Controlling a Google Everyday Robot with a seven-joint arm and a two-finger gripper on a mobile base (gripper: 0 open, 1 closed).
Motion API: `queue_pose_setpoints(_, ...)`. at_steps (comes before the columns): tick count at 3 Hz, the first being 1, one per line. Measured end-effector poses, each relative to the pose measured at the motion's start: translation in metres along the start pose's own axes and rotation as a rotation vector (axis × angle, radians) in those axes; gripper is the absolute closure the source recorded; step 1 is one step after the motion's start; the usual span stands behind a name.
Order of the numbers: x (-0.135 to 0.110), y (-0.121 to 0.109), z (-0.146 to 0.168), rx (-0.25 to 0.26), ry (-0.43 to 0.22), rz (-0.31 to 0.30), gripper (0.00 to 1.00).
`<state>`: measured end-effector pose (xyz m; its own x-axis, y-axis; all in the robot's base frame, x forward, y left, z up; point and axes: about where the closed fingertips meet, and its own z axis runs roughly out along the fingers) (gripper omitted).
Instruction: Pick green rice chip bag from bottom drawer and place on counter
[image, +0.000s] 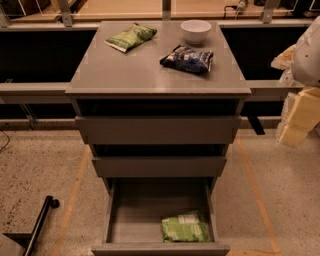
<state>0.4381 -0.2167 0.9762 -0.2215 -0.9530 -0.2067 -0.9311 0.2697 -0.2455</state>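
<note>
Gripper (299, 120) at right edge, half out of frame (shape unclear); bottom drawer (160, 248) front partly beyond lower edge.

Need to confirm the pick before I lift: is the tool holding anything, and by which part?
Nothing seen held: the tool sits at the right edge, beside the cabinet, while the chip bag lies untouched in the bottom drawer.

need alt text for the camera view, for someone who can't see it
A puffy green rice chip bag lies at the front right of the open bottom drawer of a grey cabinet. On the counter sit a flatter green bag, a white bowl and a blue-and-white bag. The robot's claw hangs at the right edge, clear of the drawer.
</note>
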Motion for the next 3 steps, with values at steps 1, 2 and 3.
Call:
queue_pose_setpoints(1, 0.0, 0.0, 0.0, 0.0, 0.0, 0.0, 0.0)
queue_pose_setpoints(2, 0.0, 0.001, 0.009, 0.006, -0.048, 0.076, 0.0)
queue_pose_setpoints(3, 0.002, 0.003, 0.038, 0.002, -0.125, 0.215, 0.0)
